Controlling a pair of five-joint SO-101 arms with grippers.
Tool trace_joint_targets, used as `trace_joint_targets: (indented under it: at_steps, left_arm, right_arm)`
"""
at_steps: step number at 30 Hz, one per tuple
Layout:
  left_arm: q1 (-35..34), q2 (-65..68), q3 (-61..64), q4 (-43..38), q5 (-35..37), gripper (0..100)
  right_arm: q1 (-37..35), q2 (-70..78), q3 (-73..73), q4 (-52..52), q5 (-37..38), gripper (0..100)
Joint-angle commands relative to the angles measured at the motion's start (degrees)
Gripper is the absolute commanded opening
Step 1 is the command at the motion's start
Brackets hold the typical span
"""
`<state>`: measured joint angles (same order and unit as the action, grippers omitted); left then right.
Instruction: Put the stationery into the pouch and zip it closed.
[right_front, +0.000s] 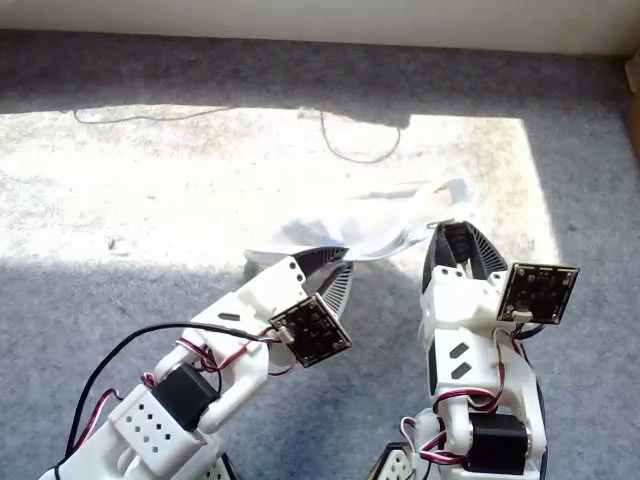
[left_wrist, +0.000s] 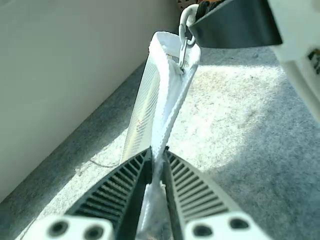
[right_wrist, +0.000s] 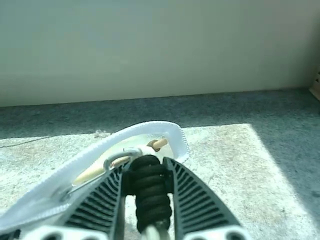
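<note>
A white pouch hangs stretched between my two grippers above the grey carpet. My left gripper is shut on one end of it; in the left wrist view the fingers pinch the pouch's edge. My right gripper is shut on the black cord tied to the zip's metal ring at the other end. That ring also hangs at the pouch's far tip. The pouch mouth gapes beside the ring, and a wooden pencil end shows inside.
A thin dark cable trails over the sunlit carpet behind the pouch. A pale wall runs along the back edge. Open carpet lies to the left of the pouch.
</note>
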<state>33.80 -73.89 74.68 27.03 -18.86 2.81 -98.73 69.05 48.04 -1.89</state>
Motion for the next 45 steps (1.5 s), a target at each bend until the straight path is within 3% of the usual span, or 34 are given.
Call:
trace_joint_targets:
  at_steps: [1, 8, 14, 22, 28, 36, 45]
  left_arm:
    - [0.0, -1.5, 0.2, 1.2, 1.0, 1]
    - [0.2, -1.9, -0.2, 0.2, 1.1, 4]
    - [-0.2, -2.0, -0.7, -1.3, 9.6, 17]
    - [0.7, -2.0, -1.5, -1.3, 9.6, 17]
    - [3.8, -2.0, -1.6, -1.3, 9.6, 17]
    - [4.3, -2.0, -3.6, -1.5, 9.7, 17]
    - [5.6, -1.5, -0.4, -7.3, 9.5, 16]
  right_arm:
    - [0.1, -0.1, -0.8, -0.7, -0.4, 0.5]
    - [-1.5, -0.1, -0.8, 0.4, 1.2, 0.5]
    - [-5.2, -0.1, -0.9, 1.5, 2.0, 0.5]
    - [-11.8, -0.1, -0.9, 2.9, 5.6, 0.5]
    - [-12.8, -0.1, -1.0, 3.7, 6.0, 0.5]
    - [-19.2, -0.1, -7.2, 11.9, 8.9, 0.5]
    - [-20.0, -0.1, -7.7, 12.7, 8.9, 0.5]
